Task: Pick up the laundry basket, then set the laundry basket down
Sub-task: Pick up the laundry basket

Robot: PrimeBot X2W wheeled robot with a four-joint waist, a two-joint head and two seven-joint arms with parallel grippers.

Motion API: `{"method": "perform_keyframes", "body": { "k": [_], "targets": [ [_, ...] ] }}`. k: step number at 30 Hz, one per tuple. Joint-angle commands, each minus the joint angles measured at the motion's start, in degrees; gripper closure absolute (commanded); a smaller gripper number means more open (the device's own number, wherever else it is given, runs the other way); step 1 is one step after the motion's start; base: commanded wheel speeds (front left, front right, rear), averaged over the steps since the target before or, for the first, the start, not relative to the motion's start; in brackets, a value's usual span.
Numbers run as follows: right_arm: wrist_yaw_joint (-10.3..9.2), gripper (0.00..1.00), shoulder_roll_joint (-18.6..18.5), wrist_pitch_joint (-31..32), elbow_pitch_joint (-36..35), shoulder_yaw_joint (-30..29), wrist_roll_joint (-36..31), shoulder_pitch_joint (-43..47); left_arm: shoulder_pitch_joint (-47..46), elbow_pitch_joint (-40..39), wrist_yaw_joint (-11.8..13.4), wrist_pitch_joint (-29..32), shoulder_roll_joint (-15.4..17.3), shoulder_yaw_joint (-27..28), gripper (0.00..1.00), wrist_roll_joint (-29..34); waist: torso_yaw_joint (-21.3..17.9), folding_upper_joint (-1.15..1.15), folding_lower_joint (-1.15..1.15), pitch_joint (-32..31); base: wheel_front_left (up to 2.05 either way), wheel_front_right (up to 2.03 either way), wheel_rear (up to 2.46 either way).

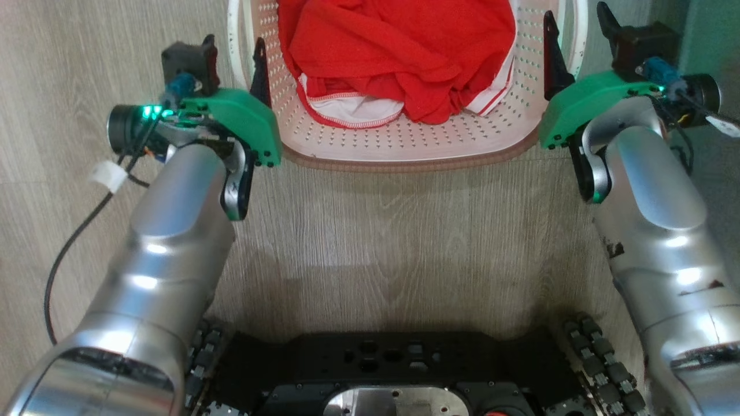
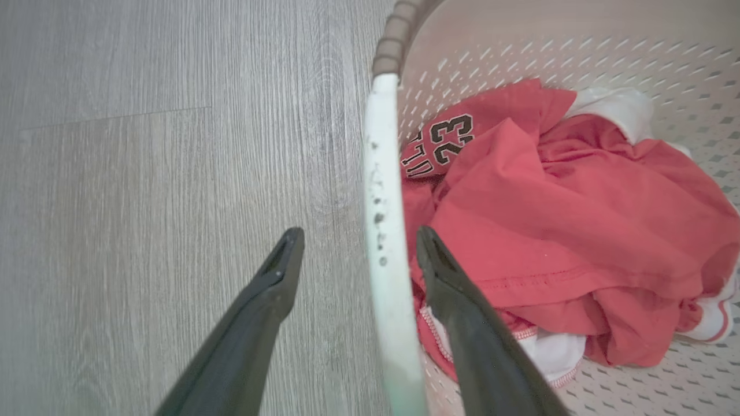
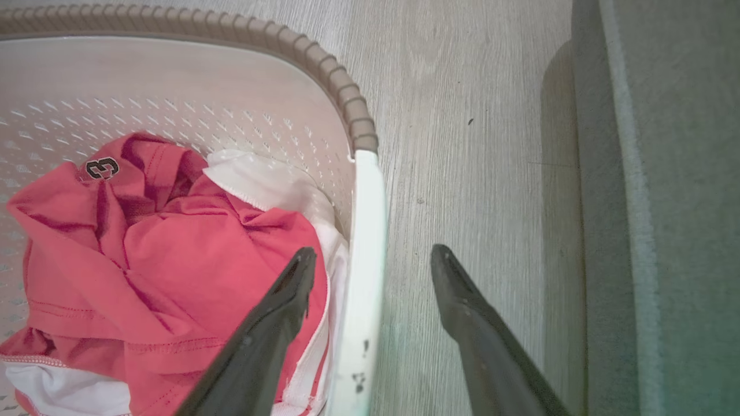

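Firstly, at the left, the left gripper (image 2: 358, 233) stood with its jaws wide open and held nothing. Its two fingers straddled the left handle (image 2: 378, 173) of the basket (image 1: 404, 159): the outer finger (image 2: 272, 283) hung over the floor (image 1: 370, 231), and the inner finger (image 2: 457, 289) reached down inside the basket wall. In the left wrist view a clear gap separated the outer finger from the handle. The inner finger ran close beside the handle, and contact there could not be confirmed.

The basket rested on the floor, centred between the two arms and just ahead of the base (image 1: 393, 364). Its near edge carried a brown ribbed rim (image 1: 404, 166). A crumpled red shirt (image 1: 399, 46) with white trim lay in the basket, the number 23 showing on it in the left wrist view.

At the right, the right gripper (image 3: 373, 252) mirrored the left. Its jaws were wide open and empty, set astride the right handle (image 3: 364, 231), with the inner finger (image 3: 272, 323) over the shirt and the outer finger (image 3: 480, 329) over the floor, apart from the handle. A grey upright surface (image 3: 665, 173) stood near, further right.
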Motion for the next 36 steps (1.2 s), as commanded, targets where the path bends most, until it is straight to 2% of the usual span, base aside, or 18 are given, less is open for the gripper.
{"method": "perform_keyframes", "body": {
  "k": [1,9,12,14,15,16,17,18,19,20,21,22,30,36],
  "targets": [
    [-0.09,0.00,0.80,-0.59,-0.05,1.32,0.67,1.39,0.68,0.48,-0.12,-0.29,1.24,0.36,0.00,-0.80,-0.02,0.00,-0.01,0.23,0.00,0.00,0.00],
    [-0.09,0.00,0.80,-0.59,3.17,3.47,2.78,-1.11,-2.19,3.29,-0.07,-0.29,1.24,-3.23,0.00,-3.80,0.06,0.00,-0.01,1.19,0.00,0.00,0.00],
    [-0.09,0.02,0.80,-0.59,4.31,4.01,3.43,-1.80,-2.79,3.66,0.11,-0.29,1.24,-4.34,0.04,-4.50,0.15,0.00,-0.01,1.42,0.00,0.00,0.00],
    [-0.09,0.22,0.80,-0.59,5.20,4.42,3.92,-2.28,-3.17,3.97,0.27,-0.29,1.24,-5.03,0.05,-4.90,0.17,0.00,-0.01,1.56,0.00,0.00,0.00],
    [-0.09,0.38,0.80,-0.59,5.51,4.61,4.14,-2.55,-3.38,4.12,0.39,-0.29,1.24,-5.36,0.08,-5.05,0.17,0.00,-0.01,1.66,0.00,0.00,0.00],
    [-0.09,0.45,0.80,-0.59,5.78,4.79,4.34,-2.82,-3.58,4.29,0.48,-0.29,1.24,-5.71,0.16,-5.17,0.17,0.00,-0.01,1.76,0.00,0.00,0.00],
    [-0.09,0.52,0.80,-0.59,6.07,4.98,4.58,-3.08,-3.76,4.47,0.53,-0.29,1.24,-6.03,0.29,-5.34,0.18,0.00,-0.01,1.85,0.00,0.00,0.00],
    [-0.09,0.56,0.80,-0.59,6.47,5.19,4.85,-3.33,-3.94,4.61,0.58,-0.29,1.24,-6.32,0.49,-5.54,0.18,0.00,-0.01,1.92,0.00,0.00,0.00],
    [-0.09,0.62,0.80,-0.59,6.87,5.38,5.09,-3.59,-4.11,4.72,0.67,-0.29,1.24,-6.57,0.58,-5.72,0.18,0.00,-0.01,1.97,0.00,0.00,0.00],
    [-0.09,0.71,0.80,-0.59,7.26,5.58,5.31,-3.83,-4.26,4.78,0.80,-0.29,1.24,-6.80,0.76,-5.86,0.19,0.00,-0.01,1.99,0.00,0.00,0.00],
    [-0.09,0.84,0.80,-0.59,7.67,5.78,5.51,-4.05,-4.37,4.85,0.91,-0.29,1.24,-7.04,1.00,-5.99,0.19,0.00,-0.01,1.99,0.00,0.00,0.00],
    [-0.09,1.00,0.80,-0.59,8.02,5.98,5.71,-4.25,-4.43,4.90,0.98,-0.29,1.24,-7.28,1.00,-6.15,0.19,0.00,-0.01,1.98,0.00,0.00,0.00],
    [-0.09,1.00,0.80,-0.59,10.45,7.38,7.54,-4.62,-3.70,4.94,1.50,-0.29,1.24,-8.99,1.00,-7.58,0.28,0.00,-0.01,0.75,0.00,0.00,0.00],
    [-0.09,1.00,0.80,-0.59,13.35,8.84,9.74,-3.47,-1.13,5.56,1.84,-0.29,1.24,-10.89,1.00,-9.48,0.23,0.00,-0.01,-2.71,0.00,0.00,0.00]
  ]
}}
